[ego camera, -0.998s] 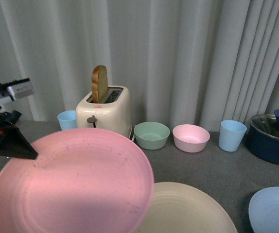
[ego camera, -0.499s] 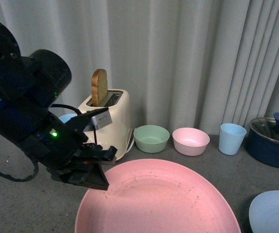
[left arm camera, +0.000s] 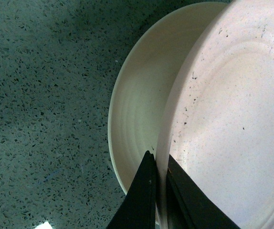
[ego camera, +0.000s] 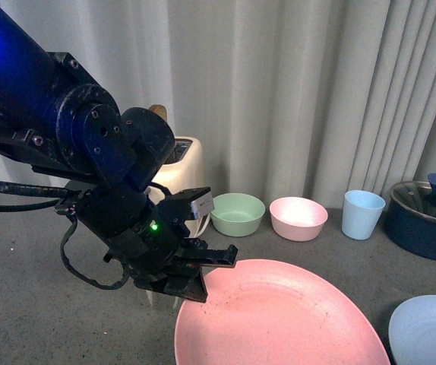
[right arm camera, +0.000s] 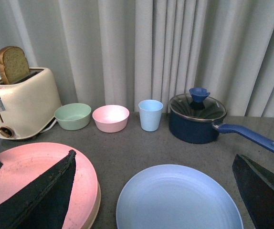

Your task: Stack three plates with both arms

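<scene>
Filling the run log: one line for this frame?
left gripper: shut on pink plate rim | pink plate: over cream plate | right gripper: open, empty | blue plate: apart, unstacked

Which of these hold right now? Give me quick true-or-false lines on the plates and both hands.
The left hand grips the pink plate by its rim. True.
The cream plate lies under the pink plate. True.
The right hand holds the blue plate. False: it is open, and the blue plate lies free on the table.
The blue plate is on the stack. False: it lies apart, beside it.
The toaster is empty. False: a bread slice stands in the toaster.
</scene>
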Motion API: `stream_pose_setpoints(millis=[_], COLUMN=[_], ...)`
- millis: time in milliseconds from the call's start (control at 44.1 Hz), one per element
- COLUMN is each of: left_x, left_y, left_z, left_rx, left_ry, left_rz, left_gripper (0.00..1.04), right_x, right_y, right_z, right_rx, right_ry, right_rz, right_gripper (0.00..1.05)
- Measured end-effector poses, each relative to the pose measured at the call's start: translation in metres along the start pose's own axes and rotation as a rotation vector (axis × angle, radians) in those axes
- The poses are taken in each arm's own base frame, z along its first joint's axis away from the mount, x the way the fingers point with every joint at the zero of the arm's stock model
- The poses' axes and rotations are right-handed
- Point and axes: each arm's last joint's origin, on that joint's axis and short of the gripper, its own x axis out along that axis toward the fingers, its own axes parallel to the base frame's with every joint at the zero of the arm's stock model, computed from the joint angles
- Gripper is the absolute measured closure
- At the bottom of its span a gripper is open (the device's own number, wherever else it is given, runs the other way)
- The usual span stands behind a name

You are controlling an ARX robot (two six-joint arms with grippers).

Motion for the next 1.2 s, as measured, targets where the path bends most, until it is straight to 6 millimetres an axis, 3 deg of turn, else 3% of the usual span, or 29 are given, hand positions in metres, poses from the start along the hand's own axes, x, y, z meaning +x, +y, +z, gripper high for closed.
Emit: stream_pose_setpoints(millis=[340, 1111, 1202], left_x=[0.017, 0.026, 0.025], left_y=[0.007, 0.010, 0.009], left_z=[0.000, -0.003, 0.000], left_rx=[-0.020, -0.017, -0.019], left_ry=[0.006, 0.031, 0.033], left_rz=[0.013, 0.037, 0.024], left_gripper=[1.01, 1.01, 0.83], right_x=[0.000, 0.000, 0.000], right_y=[0.000, 0.000, 0.000], right_z=[0.000, 0.000, 0.000], right_rx=[0.000, 0.000, 0.000], right_ry=[0.000, 0.000, 0.000], right_rz=[0.000, 0.000, 0.000], right_gripper=[0.07, 0.07, 0.07])
